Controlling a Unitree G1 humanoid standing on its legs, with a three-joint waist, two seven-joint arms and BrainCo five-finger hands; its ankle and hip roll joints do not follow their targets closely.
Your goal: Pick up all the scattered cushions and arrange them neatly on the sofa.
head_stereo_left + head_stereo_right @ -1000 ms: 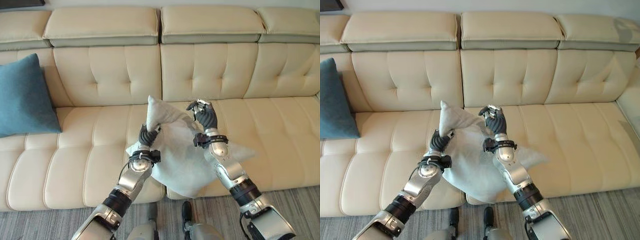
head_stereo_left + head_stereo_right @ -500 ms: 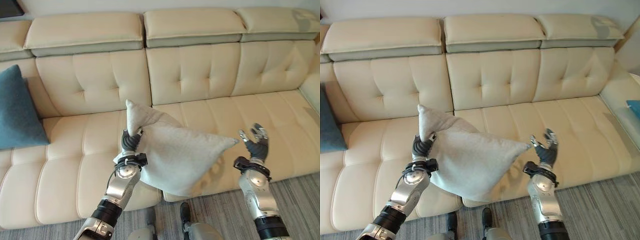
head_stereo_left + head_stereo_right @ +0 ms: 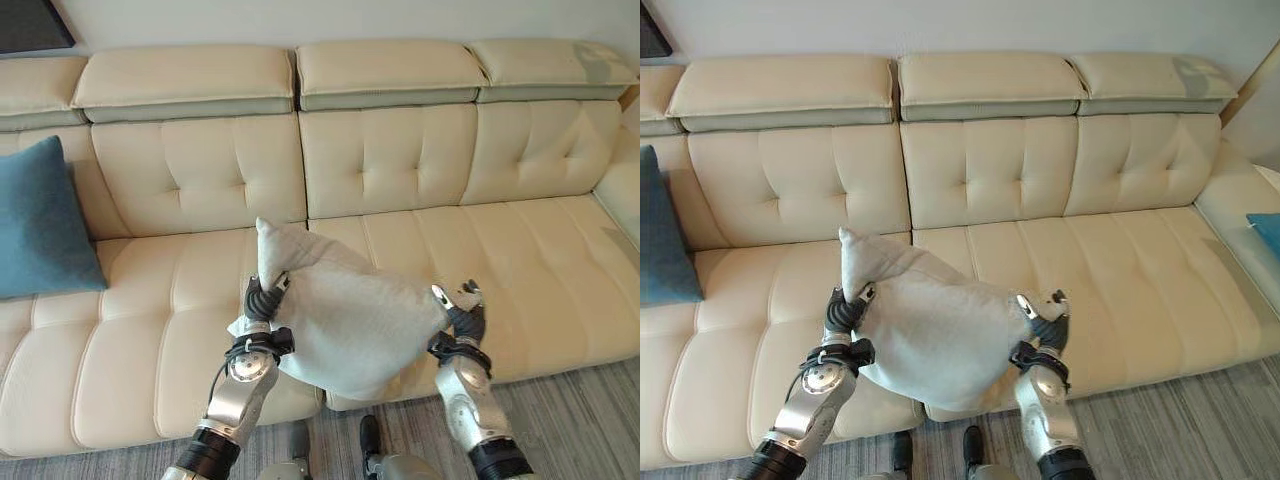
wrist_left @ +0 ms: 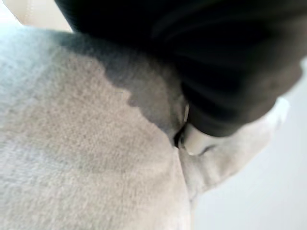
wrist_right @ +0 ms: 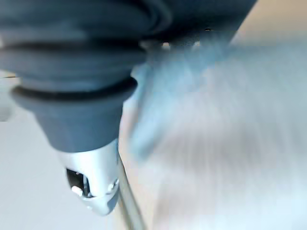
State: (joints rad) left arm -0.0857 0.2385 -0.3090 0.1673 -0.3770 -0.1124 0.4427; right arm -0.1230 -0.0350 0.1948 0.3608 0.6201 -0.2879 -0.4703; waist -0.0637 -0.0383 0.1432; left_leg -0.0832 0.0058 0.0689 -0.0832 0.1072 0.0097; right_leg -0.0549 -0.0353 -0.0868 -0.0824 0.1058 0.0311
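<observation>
A light grey cushion (image 3: 345,318) hangs just above the front edge of the cream sofa's seat (image 3: 520,250), between both hands. My left hand (image 3: 260,300) is shut on the cushion's left side, just under its raised top corner; the left wrist view has the grey fabric (image 4: 86,158) bunched against the hand. My right hand (image 3: 462,318) is at the cushion's right corner, with its fingers spread and touching the fabric. A blue cushion (image 3: 45,225) leans upright against the sofa's back at the far left.
The corner of another blue cushion (image 3: 1266,230) lies on the sofa's right-hand section. Grey striped carpet (image 3: 580,430) runs along the sofa's front. The seats right of the grey cushion are bare.
My right hand has swung left from open air back to the cushion's right corner. The cushion has sunk a little and bunched up. The camera has shifted slightly.
</observation>
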